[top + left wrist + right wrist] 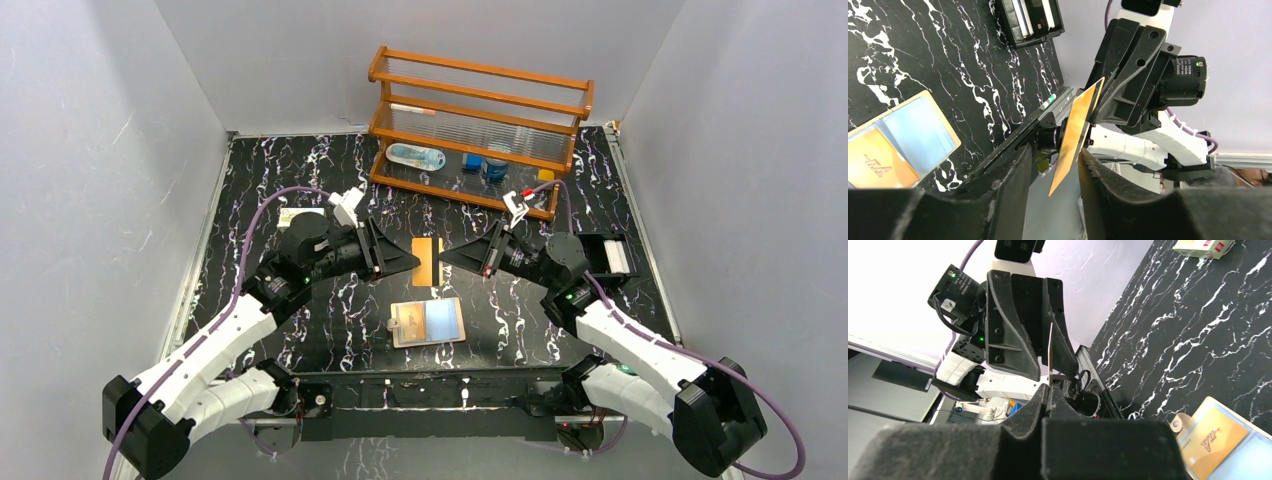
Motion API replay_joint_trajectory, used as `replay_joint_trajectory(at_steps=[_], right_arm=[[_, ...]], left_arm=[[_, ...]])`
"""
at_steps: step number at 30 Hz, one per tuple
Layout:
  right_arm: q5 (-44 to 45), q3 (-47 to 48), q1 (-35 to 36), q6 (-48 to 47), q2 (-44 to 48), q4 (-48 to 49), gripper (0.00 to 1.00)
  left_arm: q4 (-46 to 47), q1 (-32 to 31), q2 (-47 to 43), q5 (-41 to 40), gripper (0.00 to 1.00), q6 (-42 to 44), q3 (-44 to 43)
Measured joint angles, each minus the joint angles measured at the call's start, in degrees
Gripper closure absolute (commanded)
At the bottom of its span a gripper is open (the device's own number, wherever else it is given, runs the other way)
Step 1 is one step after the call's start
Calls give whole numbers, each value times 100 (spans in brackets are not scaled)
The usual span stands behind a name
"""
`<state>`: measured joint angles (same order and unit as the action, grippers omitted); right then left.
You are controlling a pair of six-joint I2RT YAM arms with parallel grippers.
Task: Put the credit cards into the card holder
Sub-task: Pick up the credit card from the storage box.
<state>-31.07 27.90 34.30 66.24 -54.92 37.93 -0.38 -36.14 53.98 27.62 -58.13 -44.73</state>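
A yellowish credit card [427, 262] is held flat above the table's middle, between the two facing grippers. My right gripper [447, 259] is shut on its right end; its pads [1040, 400] pinch the thin card edge [1050, 352]. My left gripper [410, 262] is open around the card's other end. The card [1075, 135] sits close to one finger [1098, 175], with a gap to the other. The tan card holder [428, 343] lies open on the table nearer the arms' bases, a light blue credit card [443, 318] on its right half. It also shows in both wrist views [950, 132] [1178, 424].
A wooden rack [480, 120] with small items stands at the back. A black box [610, 255] sits right of the right arm. A small white packet [298, 214] lies behind the left arm. The table's near edge rail [430, 380] runs between the arm bases.
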Motion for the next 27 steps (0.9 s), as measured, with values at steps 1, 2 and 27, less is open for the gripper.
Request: replay_joint_trajectory(at_steps=[1, 2, 27], right_arm=[[17, 0, 37, 28, -35, 79, 100], [39, -2, 68, 59, -63, 136, 100], [1478, -50, 216, -1486, -199, -2621, 58]], left_arm=[[35, 0, 15, 22, 74, -7, 0], [61, 0, 17, 42, 78, -20, 0], [-778, 0, -168, -673, 100, 555, 726]])
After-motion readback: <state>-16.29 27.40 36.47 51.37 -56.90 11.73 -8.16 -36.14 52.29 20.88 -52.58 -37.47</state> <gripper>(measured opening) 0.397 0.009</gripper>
